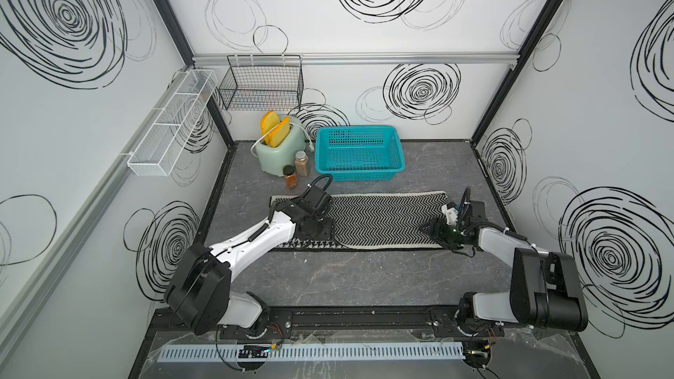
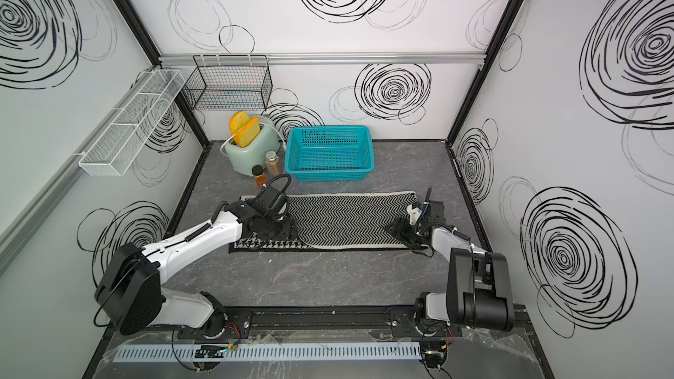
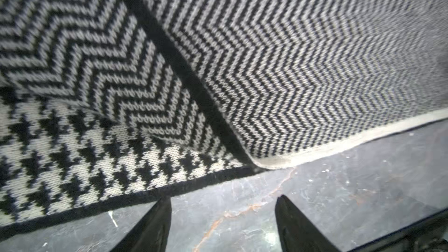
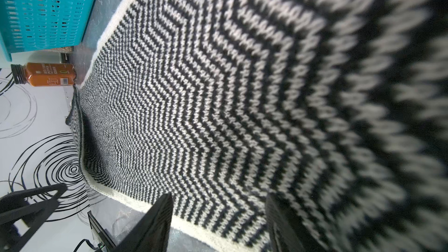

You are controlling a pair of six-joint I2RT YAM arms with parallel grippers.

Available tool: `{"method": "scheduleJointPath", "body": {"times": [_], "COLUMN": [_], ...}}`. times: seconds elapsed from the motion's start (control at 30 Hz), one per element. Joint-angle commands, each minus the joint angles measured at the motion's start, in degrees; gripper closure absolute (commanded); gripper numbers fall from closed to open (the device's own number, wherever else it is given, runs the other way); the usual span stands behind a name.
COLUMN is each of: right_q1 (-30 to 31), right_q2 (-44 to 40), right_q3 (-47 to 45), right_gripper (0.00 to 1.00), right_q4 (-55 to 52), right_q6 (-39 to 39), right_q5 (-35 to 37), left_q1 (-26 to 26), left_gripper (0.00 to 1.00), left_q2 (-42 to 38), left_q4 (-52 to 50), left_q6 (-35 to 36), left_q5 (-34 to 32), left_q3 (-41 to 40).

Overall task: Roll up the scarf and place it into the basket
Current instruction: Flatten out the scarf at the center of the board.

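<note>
Knit scarf [image 1: 379, 218] lies flat on the tabletop [image 1: 364, 278] before the basket [image 1: 357, 129], long axis running arm to arm. Left pincer [image 3: 224, 197] gapes empty just off its folded end's near edge; right pincer [image 4: 219, 194], equally open, hangs over the opposite end.

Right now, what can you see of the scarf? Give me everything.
The scarf is a long black-and-white knit lying flat, unrolled, on the table, apart from the basket behind it. Chevron face up, pale edging on the long sides. At the left arm's end a layer is folded over, exposing houndstooth with a black border. The left gripper has open fingers over bare table off that edge; the right gripper has open fingers astride the pale near edge. Contact unclear.
</note>
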Motion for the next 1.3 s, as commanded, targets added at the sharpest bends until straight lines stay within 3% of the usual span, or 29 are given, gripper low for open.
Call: {"method": "scheduleJointPath", "body": {"times": [0.0, 0.17, 0.3, 0.63, 0.9, 1.07, 1.27], "right_q1": [-0.42, -0.44, -0.65, -1.65, -3.95, -4.04, -3.99], "right_q2": [0.12, -0.65, -1.27, -0.17, 0.8, 0.27, 0.73], "right_q3": [-0.95, -1.14, -1.09, -0.86, -1.7, -1.95, -1.67], "right_gripper": [0.35, 0.35, 0.35, 0.35, 0.36, 0.36, 0.36], "right_q4": [0.05, -0.21, -0.28, -0.09, 0.62, 0.81, 0.61], "right_q6": [-0.23, -0.51, -0.42, -0.51, -0.64, -0.6, -0.77], "right_q5": [1.1, 1.28, 1.41, 1.52, 0.59, 0.38, 0.39], "left_q1": [-0.22, -0.98, -0.12, 7.14, 15.94, 15.22, 6.41], "left_gripper": [0.28, 0.29, 0.29, 0.29, 0.28, 0.29, 0.29], "left_q2": [6.52, 24.46, 27.78, 11.84, -3.34, -9.88, 8.2], "left_q4": [2.04, 6.99, 9.4, 9.0, 3.45, -1.14, 6.05], "left_q6": [0.28, 0.71, -0.12, -3.82, -4.62, -4.75, -4.99], "left_q5": [1.37, 4.27, 3.3, -1.06, -1.99, -2.33, 1.14], "left_q3": [9.97, 23.6, 19.36, -4.23, -15.17, -10.91, 7.8]}}
